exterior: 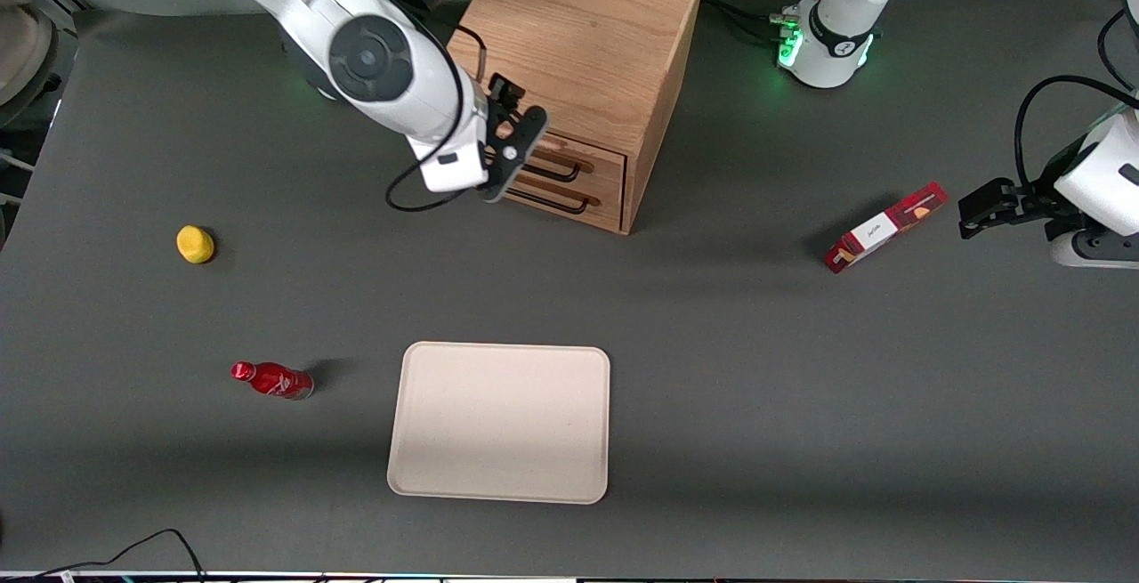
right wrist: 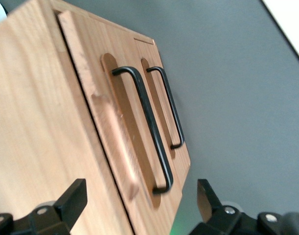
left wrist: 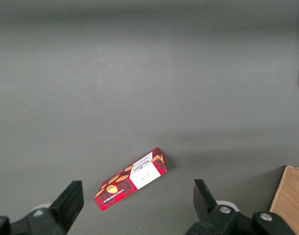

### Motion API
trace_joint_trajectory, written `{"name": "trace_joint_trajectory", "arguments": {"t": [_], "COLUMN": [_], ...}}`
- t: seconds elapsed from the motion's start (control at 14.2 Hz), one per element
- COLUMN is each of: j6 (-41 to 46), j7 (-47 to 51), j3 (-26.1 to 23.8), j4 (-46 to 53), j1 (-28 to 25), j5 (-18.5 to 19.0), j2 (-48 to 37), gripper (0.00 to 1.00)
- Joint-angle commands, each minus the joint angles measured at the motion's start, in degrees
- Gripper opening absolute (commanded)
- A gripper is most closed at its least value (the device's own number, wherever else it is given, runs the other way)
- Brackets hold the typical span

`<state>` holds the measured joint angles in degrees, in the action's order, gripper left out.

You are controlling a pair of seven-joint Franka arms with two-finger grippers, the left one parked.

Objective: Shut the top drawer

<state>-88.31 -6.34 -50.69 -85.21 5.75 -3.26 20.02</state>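
The wooden cabinet (exterior: 578,31) stands at the back of the table. Its top drawer (exterior: 583,158) has a black bar handle (exterior: 553,172) and looks pushed almost fully in, with only a thin dark gap at the cabinet top. In the right wrist view the top drawer front (right wrist: 95,68) shows its raised lip (right wrist: 115,142) and handle (right wrist: 150,127), with the lower drawer handle (right wrist: 171,107) beside it. My right gripper (exterior: 514,142) is open and empty, directly in front of the top drawer front, its fingers spread wide either side (right wrist: 141,196).
A beige tray (exterior: 500,423) lies nearer the front camera. A red bottle (exterior: 271,380) and a yellow fruit (exterior: 195,244) lie toward the working arm's end. A red snack box (exterior: 884,227) lies toward the parked arm's end and also shows in the left wrist view (left wrist: 131,178).
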Motion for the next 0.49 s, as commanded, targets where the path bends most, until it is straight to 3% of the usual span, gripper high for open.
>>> {"name": "trace_joint_trajectory", "arguments": {"t": [0.0,0.42], "j6": [5.0,9.9], "j7": [1.6,6.3], "j3": [1.3,12.7], "j4": [3.8,5.8], "j1": [1.6,1.4], "j5": [-1.1,-0.9], "j2": [-3.6,-16.0], "gripper": [1.0,1.0]}}
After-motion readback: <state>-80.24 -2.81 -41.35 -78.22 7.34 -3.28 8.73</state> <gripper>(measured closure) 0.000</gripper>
